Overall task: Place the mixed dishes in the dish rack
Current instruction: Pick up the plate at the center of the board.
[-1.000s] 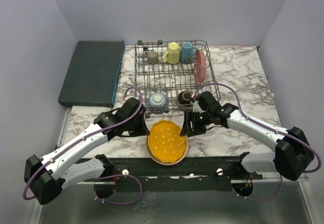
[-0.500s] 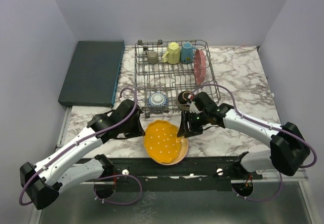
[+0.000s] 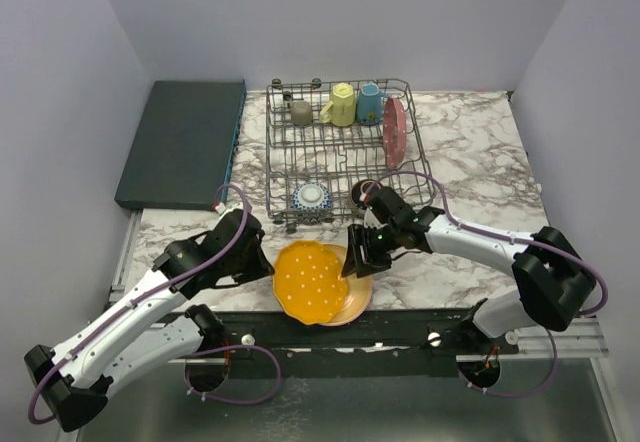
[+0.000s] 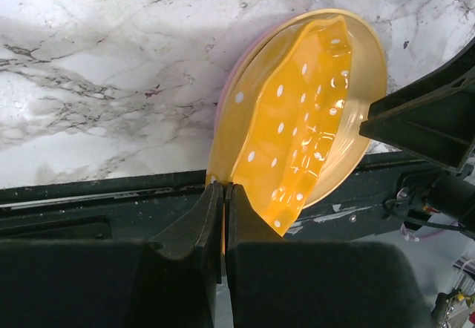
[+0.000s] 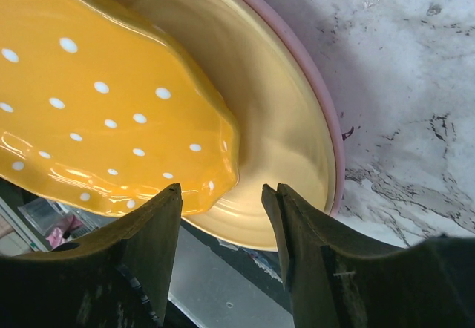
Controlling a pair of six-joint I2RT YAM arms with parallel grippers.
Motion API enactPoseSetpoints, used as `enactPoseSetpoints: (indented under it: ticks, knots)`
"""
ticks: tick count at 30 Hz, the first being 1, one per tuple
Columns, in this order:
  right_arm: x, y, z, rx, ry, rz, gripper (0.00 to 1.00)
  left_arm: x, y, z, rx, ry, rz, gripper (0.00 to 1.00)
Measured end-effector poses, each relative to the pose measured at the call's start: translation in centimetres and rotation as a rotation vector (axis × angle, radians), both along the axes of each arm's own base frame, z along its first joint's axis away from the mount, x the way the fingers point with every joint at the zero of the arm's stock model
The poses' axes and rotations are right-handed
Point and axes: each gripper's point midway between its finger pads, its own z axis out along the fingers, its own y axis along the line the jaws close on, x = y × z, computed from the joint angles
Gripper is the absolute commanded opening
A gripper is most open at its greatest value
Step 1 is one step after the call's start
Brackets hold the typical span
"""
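Note:
My left gripper (image 3: 268,264) is shut on the near-left rim of the orange dotted plate (image 3: 308,280). It holds the plate tilted up off a tan plate (image 3: 357,295), which lies on a pink plate. In the left wrist view the fingers (image 4: 223,188) pinch the orange rim (image 4: 297,128) over the tan plate (image 4: 369,61). My right gripper (image 3: 352,254) is open at the stack's right edge, with the jaws (image 5: 223,202) astride the orange plate's edge (image 5: 96,105) and the tan plate (image 5: 278,142). The pink rim (image 5: 329,113) shows beneath. The dish rack (image 3: 340,167) stands behind.
The rack holds an olive-grey mug (image 3: 300,112), a yellow mug (image 3: 342,105), a blue mug (image 3: 370,104), an upright dark red plate (image 3: 396,129), a blue bowl (image 3: 312,199) and a brown bowl (image 3: 362,195). A dark teal slab (image 3: 185,142) lies at the left. The table's black front rail is just below the plates.
My left gripper has pulled back and left with the orange plate, sliding and tilting it off the tan plate. My right gripper has moved left to the stack's edge.

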Motion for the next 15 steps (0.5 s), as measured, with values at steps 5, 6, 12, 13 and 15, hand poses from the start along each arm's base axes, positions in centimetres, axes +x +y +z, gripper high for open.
enactPoseSetpoints:
  ticks: [5,6,12,13,15]
  knots:
    - [0.0,0.5,-0.3,0.003,0.003,0.001,0.60,-0.6,0.7,-0.8,0.000,0.015,0.030,0.00]
    - [0.1,0.5,-0.3,0.006,0.002,0.000,0.60,-0.7,0.8,-0.9,-0.001,0.018,0.035,0.00]
    - [0.3,1.2,-0.1,0.028,-0.014,-0.002,0.61,-1.1,1.1,-1.5,-0.013,0.025,0.056,0.00]
    - [0.4,1.3,-0.1,0.032,-0.016,-0.002,0.61,-1.2,1.2,-1.6,-0.014,0.027,0.058,0.00]
    - [0.4,1.4,-0.2,0.036,-0.018,-0.002,0.61,-1.3,1.3,-1.7,-0.016,0.031,0.064,0.00]
